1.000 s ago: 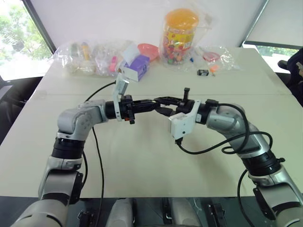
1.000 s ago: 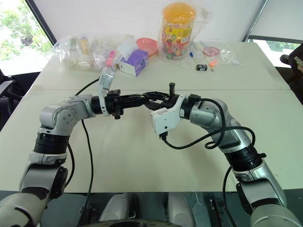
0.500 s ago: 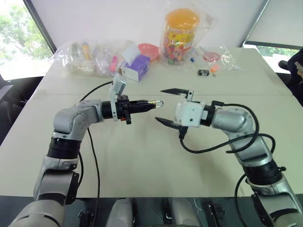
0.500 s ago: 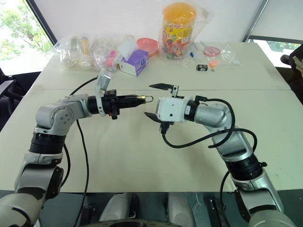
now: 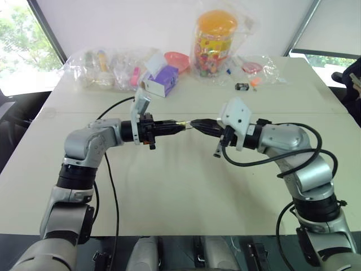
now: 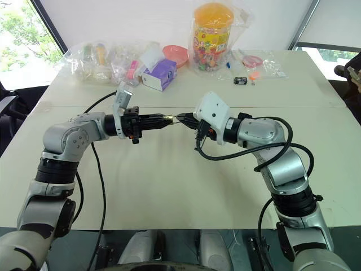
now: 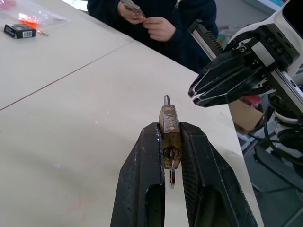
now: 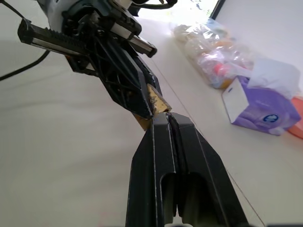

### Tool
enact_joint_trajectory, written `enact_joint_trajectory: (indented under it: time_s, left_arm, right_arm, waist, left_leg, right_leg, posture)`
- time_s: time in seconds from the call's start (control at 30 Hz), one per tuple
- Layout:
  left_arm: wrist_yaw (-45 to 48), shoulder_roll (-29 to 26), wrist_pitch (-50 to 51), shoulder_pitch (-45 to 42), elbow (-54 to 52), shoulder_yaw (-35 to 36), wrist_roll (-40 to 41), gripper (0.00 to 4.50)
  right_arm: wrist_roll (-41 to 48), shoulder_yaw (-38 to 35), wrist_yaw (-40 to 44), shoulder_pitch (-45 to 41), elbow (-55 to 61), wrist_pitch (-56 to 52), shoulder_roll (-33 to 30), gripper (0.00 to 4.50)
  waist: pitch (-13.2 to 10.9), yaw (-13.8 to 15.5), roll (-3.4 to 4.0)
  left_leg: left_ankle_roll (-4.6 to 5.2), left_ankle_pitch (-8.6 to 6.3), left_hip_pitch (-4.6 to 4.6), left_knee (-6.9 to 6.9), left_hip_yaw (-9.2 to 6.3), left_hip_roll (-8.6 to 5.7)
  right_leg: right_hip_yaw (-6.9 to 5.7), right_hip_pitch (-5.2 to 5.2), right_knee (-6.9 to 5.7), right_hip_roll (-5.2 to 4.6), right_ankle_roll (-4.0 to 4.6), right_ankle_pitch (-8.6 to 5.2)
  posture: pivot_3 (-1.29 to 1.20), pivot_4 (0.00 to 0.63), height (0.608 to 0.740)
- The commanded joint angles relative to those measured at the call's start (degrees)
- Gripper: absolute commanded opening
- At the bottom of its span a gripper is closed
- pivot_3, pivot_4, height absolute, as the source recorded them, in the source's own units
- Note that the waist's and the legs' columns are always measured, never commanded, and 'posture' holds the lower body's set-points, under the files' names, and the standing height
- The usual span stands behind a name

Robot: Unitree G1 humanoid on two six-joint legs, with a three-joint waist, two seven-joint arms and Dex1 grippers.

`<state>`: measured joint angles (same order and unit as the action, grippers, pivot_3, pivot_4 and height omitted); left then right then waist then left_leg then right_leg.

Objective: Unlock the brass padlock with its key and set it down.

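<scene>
Gleaming brass padlock (image 7: 169,126) pinched between smooth black fingers (image 7: 142,179).

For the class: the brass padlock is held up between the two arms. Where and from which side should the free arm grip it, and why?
Probably the free tip of the brass padlock, approached head-on from the right. The left end effector clamps its flat sides, leaving only the end with the thin silver shackle exposed and pointing at the right end effector, which meets it there, shut.

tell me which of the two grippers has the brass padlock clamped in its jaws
The left gripper: the brass padlock sits clamped between its jaws. The right gripper is shut at the padlock's tip.
</scene>
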<state>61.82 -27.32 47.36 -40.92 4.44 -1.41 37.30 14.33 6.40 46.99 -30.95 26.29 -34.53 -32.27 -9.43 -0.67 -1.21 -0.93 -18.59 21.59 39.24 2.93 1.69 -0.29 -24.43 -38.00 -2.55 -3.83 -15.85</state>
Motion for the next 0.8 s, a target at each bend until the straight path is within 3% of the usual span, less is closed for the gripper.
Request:
enact_joint_trajectory:
  time_s: [0.03,0.8]
  left_arm:
    - [1.3,-0.7,0.7,-1.3,-2.1,0.6,1.6,0.0]
    - [3.0,-1.8,3.2,-0.8,-4.8,0.8,3.3,0.0]
  right_arm:
    - [-0.2,0.2,-0.9,-0.2,1.8,1.0,-0.6,0.03]
    - [-2.1,1.7,-1.3,0.9,-0.9,4.3,-1.9,0.03]
  waist:
    - [0.0,0.0,0.0]
    - [0.0,0.0,0.0]
  left_leg:
    - [0.0,0.0,0.0,0.0,0.0,-0.01]
    - [0.01,0.0,0.01,0.0,-0.01,0.0]
  right_leg:
    - [0.0,0.0,0.0,0.0,0.0,0.0]
    - [0.0,0.0,0.01,0.01,0.0,0.0]
  posture:
    - [0.0,0.15,0.74]
    - [0.0,0.15,0.74]
